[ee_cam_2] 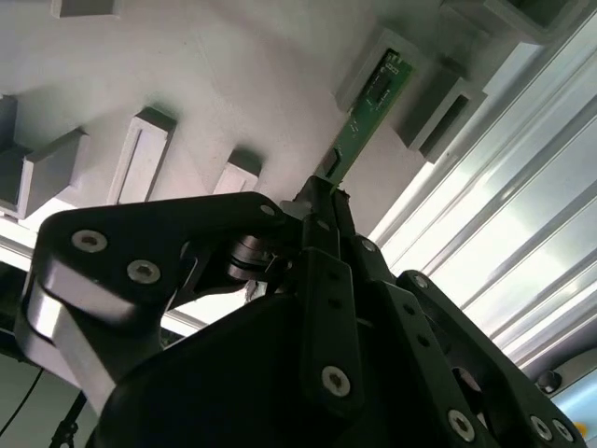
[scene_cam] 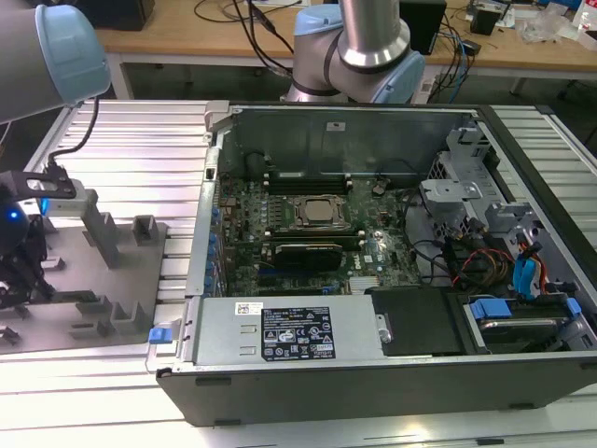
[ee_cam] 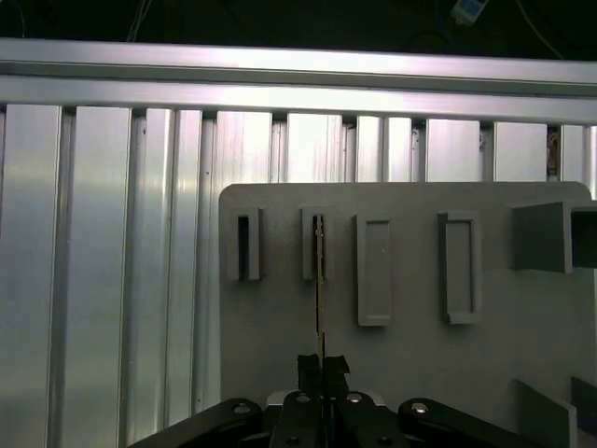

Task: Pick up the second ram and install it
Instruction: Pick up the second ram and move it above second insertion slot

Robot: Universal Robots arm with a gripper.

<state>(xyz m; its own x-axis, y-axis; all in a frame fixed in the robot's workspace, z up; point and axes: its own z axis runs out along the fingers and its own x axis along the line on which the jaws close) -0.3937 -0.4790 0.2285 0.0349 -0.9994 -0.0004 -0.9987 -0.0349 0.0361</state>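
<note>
Exterior view places the open computer case point(scene_cam: 373, 280) across the middle and the exterior view's right of the frame, with its motherboard point(scene_cam: 308, 233) exposed, the CPU socket point(scene_cam: 317, 213) near the board's centre and black memory slots point(scene_cam: 308, 182) just above it in the picture. At the exterior view's left, the grey holder tray point(scene_cam: 103, 308) lies on the ribbed aluminium table point(scene_cam: 131, 140), and the arm point(scene_cam: 65, 47) reaches down from the upper left of the frame to that tray. In both wrist views the gripper point(ee_cam_2: 322, 191) point(ee_cam: 322, 359) hangs over the holder tray point(ee_cam_2: 233, 75) point(ee_cam: 410, 355), and its black fingers point(ee_cam_2: 322, 238) point(ee_cam: 308, 369) are drawn narrow, pinching the near end of the second ram point(ee_cam_2: 368, 112) point(ee_cam: 320, 299). The green stick runs from the fingertips to one of the tray's raised slotted blocks point(ee_cam_2: 410, 65) point(ee_cam: 317, 245), where its far end lies; it cannot be told whether that end sits inside the slot or just above it. In the first wrist view the stick shows edge-on as a thin line, with other slotted blocks point(ee_cam: 373, 271) beside it and the aluminium table point(ee_cam: 112, 280) beyond the tray
</note>
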